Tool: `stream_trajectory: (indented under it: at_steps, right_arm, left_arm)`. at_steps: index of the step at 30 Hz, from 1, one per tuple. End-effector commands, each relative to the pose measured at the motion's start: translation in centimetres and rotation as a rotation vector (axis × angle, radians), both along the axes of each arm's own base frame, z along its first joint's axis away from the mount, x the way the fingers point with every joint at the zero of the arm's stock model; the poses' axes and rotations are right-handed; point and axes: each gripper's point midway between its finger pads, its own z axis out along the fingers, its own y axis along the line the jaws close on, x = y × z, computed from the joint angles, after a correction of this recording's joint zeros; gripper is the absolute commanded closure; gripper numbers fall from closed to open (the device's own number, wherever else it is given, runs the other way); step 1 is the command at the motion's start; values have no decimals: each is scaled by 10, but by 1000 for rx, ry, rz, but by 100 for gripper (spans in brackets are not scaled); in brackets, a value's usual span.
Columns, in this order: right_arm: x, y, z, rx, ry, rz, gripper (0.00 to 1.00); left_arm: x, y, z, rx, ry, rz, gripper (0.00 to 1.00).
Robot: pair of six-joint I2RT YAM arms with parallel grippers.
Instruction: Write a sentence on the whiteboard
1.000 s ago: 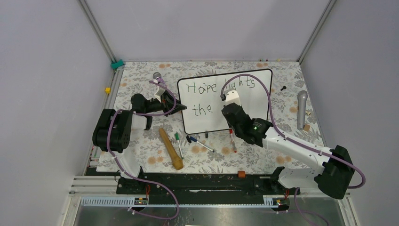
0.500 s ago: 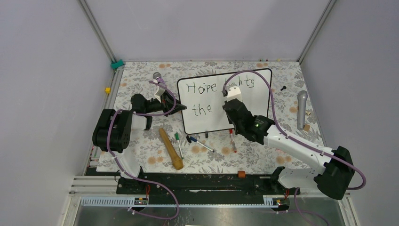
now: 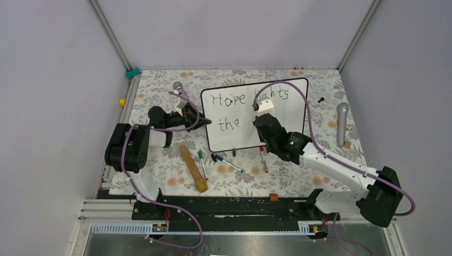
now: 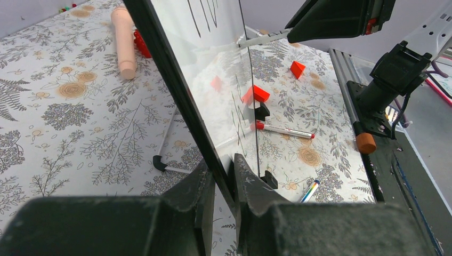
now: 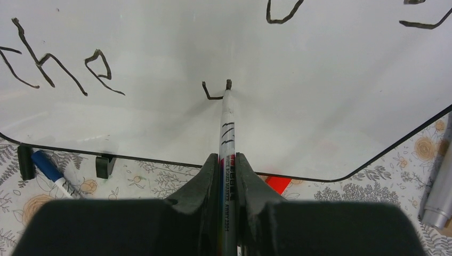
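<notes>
The whiteboard [image 3: 290, 122] stands tilted on the flowered table, white with a thin black frame. The sentence [image 3: 229, 99] reads "Hope lights" on top, partly hidden by my right arm, with "the" [image 5: 53, 66] below. My right gripper [image 5: 227, 160] is shut on a whiteboard marker [image 5: 226, 128]. Its tip touches the whiteboard [image 5: 330, 90] at the end of a short hooked stroke [image 5: 212, 94] right of "the". In the top view this gripper [image 3: 262, 108] hangs over the board's middle. My left gripper [image 4: 224, 166] is shut on the whiteboard's black left edge [image 4: 170, 80], also seen from above [image 3: 202, 121].
A wooden stick [image 3: 193, 168], a green pen [image 3: 202, 160], a blue-capped pen [image 3: 226, 161] and a red marker [image 3: 263, 159] lie in front of the board. A silver microphone [image 3: 341, 122] lies to the right, another [image 3: 178, 86] at the back left. An orange block [image 3: 273, 197] sits by the rail.
My right gripper has shifted slightly up and to the right across the board with the marker. The left gripper and the board have not moved.
</notes>
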Motion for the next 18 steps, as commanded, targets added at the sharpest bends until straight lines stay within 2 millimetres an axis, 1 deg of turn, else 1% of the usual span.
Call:
stream_trajectory:
  at_steps: [1, 10, 14, 18]
  right_arm:
    - [-3, -4, 0, 25, 5, -9, 100]
    - [-2, -7, 1, 8, -2, -20, 100]
    - [2, -9, 7, 2, -18, -31, 100]
    - [8, -10, 19, 12, -39, -41, 100]
  left_arm:
    - [1, 1, 11, 20, -234, -3, 100]
    - [1, 1, 11, 20, -234, -3, 100]
    - [1, 1, 10, 20, -233, -4, 100]
    - [1, 1, 10, 20, -233, -3, 100]
